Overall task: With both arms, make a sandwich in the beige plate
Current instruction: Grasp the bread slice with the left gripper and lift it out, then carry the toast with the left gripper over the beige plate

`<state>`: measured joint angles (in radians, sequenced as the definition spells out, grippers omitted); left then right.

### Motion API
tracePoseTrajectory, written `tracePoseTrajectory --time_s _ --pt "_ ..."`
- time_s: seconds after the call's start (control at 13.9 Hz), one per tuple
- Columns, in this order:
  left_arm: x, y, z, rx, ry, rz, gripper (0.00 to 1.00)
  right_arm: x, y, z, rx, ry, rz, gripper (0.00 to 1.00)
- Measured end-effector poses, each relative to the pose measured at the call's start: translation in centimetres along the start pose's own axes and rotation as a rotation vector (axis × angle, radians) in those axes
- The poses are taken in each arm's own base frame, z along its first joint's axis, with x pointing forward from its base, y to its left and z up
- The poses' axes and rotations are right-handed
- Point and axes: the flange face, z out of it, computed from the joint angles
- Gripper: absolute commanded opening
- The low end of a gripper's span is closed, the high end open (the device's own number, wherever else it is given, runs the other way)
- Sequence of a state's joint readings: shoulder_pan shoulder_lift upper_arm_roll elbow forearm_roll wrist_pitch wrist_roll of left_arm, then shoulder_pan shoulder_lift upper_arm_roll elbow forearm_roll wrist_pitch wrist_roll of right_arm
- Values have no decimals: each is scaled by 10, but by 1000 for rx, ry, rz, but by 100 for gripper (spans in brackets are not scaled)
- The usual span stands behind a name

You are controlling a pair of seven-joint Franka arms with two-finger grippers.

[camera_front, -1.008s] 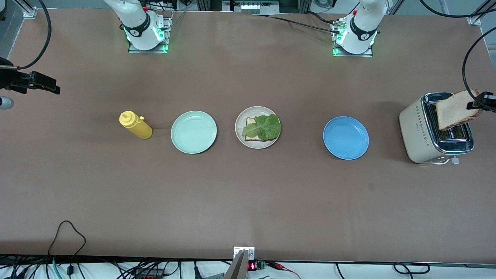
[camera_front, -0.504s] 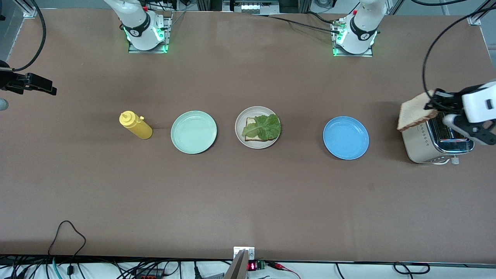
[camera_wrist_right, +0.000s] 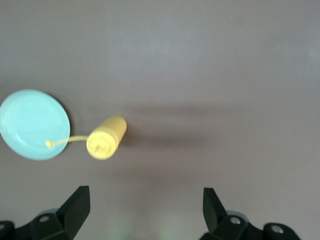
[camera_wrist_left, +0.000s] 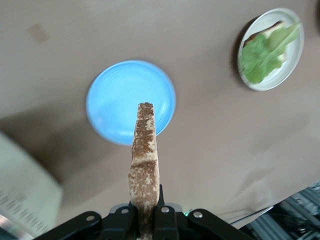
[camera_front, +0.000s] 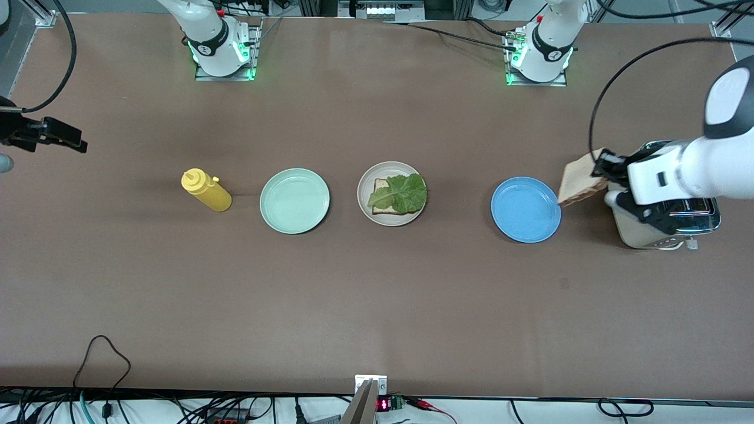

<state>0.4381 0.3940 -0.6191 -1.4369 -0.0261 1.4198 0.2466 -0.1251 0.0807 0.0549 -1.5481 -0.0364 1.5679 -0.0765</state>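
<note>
While the left gripper (camera_front: 602, 166) stays clamped on a toast slice (camera_front: 580, 184), pinching one edge, it hangs between the toaster (camera_front: 660, 227) and the blue plate (camera_front: 525, 209). Toast looks light, stiff and crumbly, so an edge grip seems fair. On the beige plate (camera_front: 366, 207), mid-table, lie a lower slice (camera_front: 381, 191) and lettuce leaf (camera_front: 402, 192), soft and probably easy to shift. The right gripper (camera_front: 52, 133), fingers apart, waits at the right arm's end, near the yellow bottle (camera_front: 206, 190) and mint plate (camera_front: 294, 200). The brown table (camera_front: 377, 306) offers room.

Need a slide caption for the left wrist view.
Left gripper shut on toast slice, edge-on over the table beside the blue plate.
</note>
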Motion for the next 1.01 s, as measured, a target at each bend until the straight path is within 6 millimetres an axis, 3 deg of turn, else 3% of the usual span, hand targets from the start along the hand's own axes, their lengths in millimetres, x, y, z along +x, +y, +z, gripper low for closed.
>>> tracePoseTrajectory --time_s 0.22,0.43,0.58,0.79,1.01 --pt "34 34 29 -114 80 -15 4 10 1 0 -6 55 0 100" --pt "67 86 59 -252 171 -75 2 15 2 6 -6 57 3 100" --pt "88 113 88 -366 208 -108 2 17 2 10 -5 51 3 100" --pt "114 125 133 -526 236 -185 2 23 2 19 -4 41 3 100" --pt "123 131 152 -683 216 -254 2 28 2 23 -4 52 2 100"
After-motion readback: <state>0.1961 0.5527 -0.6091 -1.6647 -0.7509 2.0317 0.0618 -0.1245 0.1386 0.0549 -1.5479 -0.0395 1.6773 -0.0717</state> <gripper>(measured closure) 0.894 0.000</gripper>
